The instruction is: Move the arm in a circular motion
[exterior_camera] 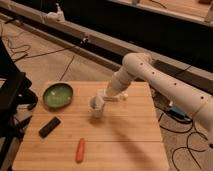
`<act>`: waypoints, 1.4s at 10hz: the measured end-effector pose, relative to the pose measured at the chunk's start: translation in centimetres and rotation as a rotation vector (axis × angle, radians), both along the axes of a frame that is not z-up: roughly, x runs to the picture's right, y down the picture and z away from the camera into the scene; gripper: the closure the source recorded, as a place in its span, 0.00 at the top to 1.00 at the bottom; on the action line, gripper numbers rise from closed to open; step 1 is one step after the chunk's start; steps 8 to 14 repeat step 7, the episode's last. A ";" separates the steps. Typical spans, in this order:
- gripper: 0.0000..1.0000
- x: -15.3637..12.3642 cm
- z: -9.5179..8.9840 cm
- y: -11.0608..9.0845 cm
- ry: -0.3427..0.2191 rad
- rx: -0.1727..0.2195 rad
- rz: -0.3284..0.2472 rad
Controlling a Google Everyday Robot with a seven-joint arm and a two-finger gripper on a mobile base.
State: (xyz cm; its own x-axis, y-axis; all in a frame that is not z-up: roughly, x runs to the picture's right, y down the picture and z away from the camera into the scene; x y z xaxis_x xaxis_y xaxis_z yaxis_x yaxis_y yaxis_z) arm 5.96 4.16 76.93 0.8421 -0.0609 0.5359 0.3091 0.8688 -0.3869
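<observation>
The arm (pixel 165 85) is large and white, made of thick tubular segments with small dark dots. It enters from the right edge, bends at a rounded joint (pixel 137 64) above the table's far edge, and tapers down to the left. The gripper (pixel 105 96) at its narrow tip is high over the wooden table (pixel 125 140), well above a white cup (pixel 96 107) and a small white object (pixel 119 97).
On the table are a green bowl (pixel 58 95) at the far left, a black rectangular object (pixel 49 126) at the left and an orange carrot (pixel 80 150) near the front. Cables lie on the floor. A dark frame (pixel 10 95) stands left.
</observation>
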 end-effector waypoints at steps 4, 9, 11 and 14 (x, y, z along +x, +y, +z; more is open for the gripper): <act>0.00 8.6 -1.2 1.3 0.123 -0.012 0.121; 0.00 12.3 -0.8 -1.7 0.176 0.030 0.191; 0.00 12.3 -0.8 -1.7 0.176 0.030 0.191; 0.00 12.3 -0.8 -1.7 0.176 0.030 0.191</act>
